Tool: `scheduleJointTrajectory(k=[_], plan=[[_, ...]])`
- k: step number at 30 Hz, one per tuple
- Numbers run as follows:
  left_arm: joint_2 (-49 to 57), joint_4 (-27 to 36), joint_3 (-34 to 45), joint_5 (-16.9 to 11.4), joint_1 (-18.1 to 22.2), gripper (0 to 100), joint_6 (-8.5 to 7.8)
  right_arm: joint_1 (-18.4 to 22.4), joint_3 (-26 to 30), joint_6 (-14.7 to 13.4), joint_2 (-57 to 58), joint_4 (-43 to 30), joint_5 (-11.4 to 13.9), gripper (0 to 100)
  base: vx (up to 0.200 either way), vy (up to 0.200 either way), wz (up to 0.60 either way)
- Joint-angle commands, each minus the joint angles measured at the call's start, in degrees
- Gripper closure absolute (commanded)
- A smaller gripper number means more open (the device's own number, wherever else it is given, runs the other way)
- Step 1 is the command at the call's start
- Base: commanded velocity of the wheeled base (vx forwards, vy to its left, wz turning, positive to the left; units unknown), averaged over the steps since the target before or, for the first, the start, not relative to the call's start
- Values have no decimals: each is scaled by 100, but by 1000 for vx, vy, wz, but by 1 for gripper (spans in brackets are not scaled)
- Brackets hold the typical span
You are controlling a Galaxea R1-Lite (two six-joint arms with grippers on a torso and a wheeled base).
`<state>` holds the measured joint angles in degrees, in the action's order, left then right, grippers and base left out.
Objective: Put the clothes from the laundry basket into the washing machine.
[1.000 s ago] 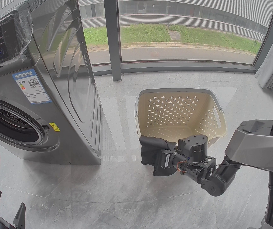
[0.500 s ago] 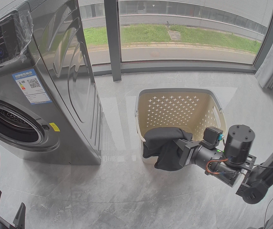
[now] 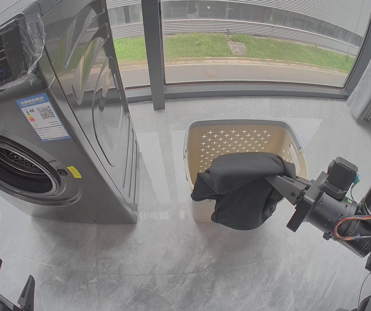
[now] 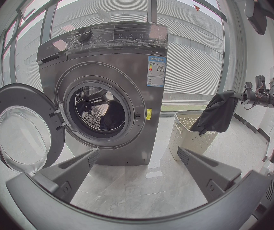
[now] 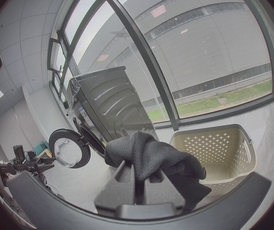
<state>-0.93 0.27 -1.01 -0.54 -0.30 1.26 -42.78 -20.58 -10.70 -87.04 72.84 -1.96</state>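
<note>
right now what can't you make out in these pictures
Near floor of the laundry basket: head view, covered by the dark garment hanging in front, so leftover clothes there cannot be ruled out.
Drum contents: left wrist view, dim and reflective; head view's left edge cuts the washing machine opening.
Right jaws' tips: right wrist view, buried in the garment.

The washing machine point(image 3: 90, 122) is standing at the left, its door point(image 4: 25, 95) hanging open toward the near left. The basket point(image 3: 241, 122) is sitting on the floor point(image 3: 151, 255) to its right, with the window point(image 3: 254, 31) behind. The garment point(image 3: 241, 186) is hanging over the basket's near rim from the right gripper point(image 3: 274, 181).
</note>
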Motion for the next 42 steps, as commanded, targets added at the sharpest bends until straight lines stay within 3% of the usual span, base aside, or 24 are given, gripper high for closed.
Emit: scheduleJointTrajectory(k=[1, 19, 25, 42], plan=[[84, 0, 92, 1, -5, 0, 6, -29, 71, 7, 319, 11, 3, 100, -200, 0, 0], [84, 8, 84, 1, -5, 0, 15, -29, 98, 7, 258, 64, 29, 100, -200, 0, 0], [75, 8, 84, 1, -5, 0, 15, -38, 151, 7, 258, 73, 100, 100, 0, 0, 0], [75, 8, 84, 10, -5, 0, 24, -82, 142, -2, 249, 81, 108, 100, 0, 200, 0]])
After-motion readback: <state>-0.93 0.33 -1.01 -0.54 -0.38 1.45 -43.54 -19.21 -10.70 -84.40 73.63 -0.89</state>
